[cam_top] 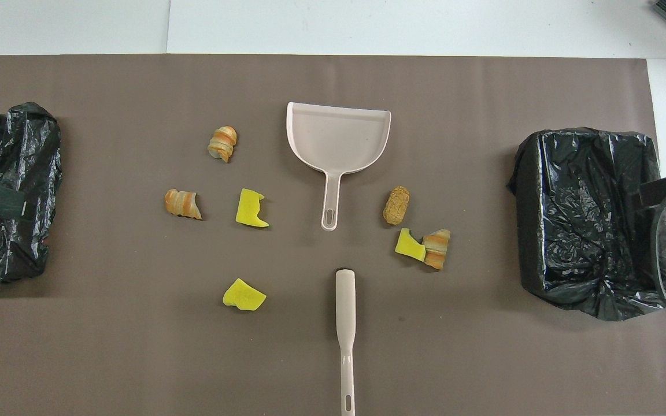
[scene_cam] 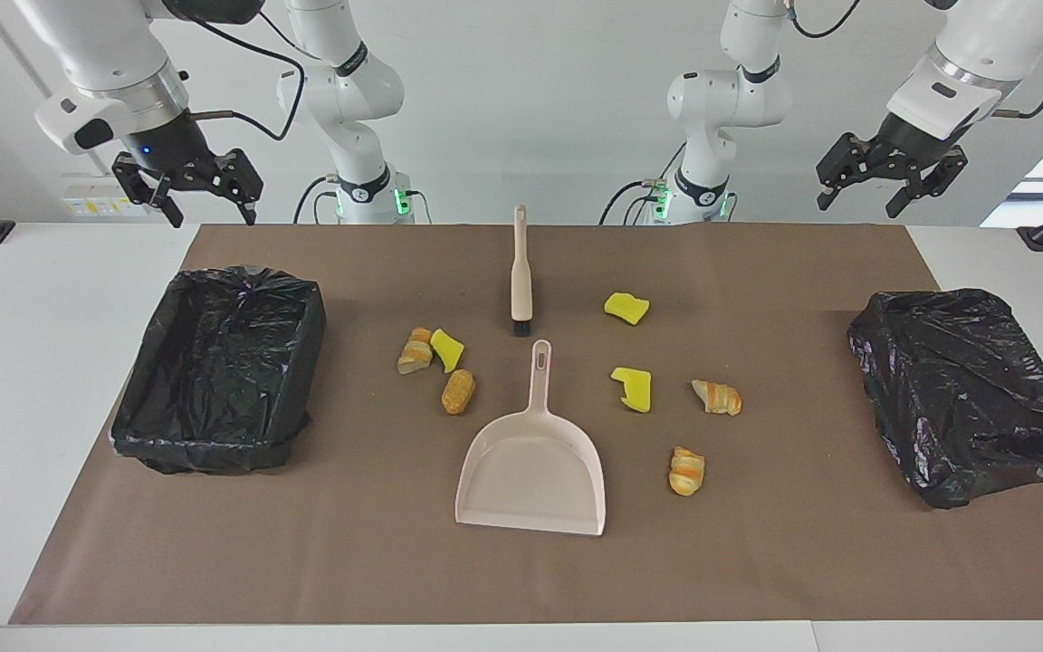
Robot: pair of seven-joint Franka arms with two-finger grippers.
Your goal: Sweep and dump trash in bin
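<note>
On brown mat [scene_cam: 802, 561] | dustpan [scene_cam: 531, 471] amid trash [scene_cam: 637, 388] | brush [scene_cam: 521, 276] nearer robots

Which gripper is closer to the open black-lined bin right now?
Right. The right gripper hangs above the open black-lined bin's robot-side edge; the left gripper hangs at the table's other end.

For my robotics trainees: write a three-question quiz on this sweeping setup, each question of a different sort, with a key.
1. True or false: the dustpan already holds trash.
2. How many yellow sponge pieces lie on the mat?
3. Which is nearer to the robots? A) the brush B) the dustpan

Key:
1. False; it is empty, and both the left end effector and the right end effector hang open in the air, holding nothing.
2. Three.
3. A.
</note>
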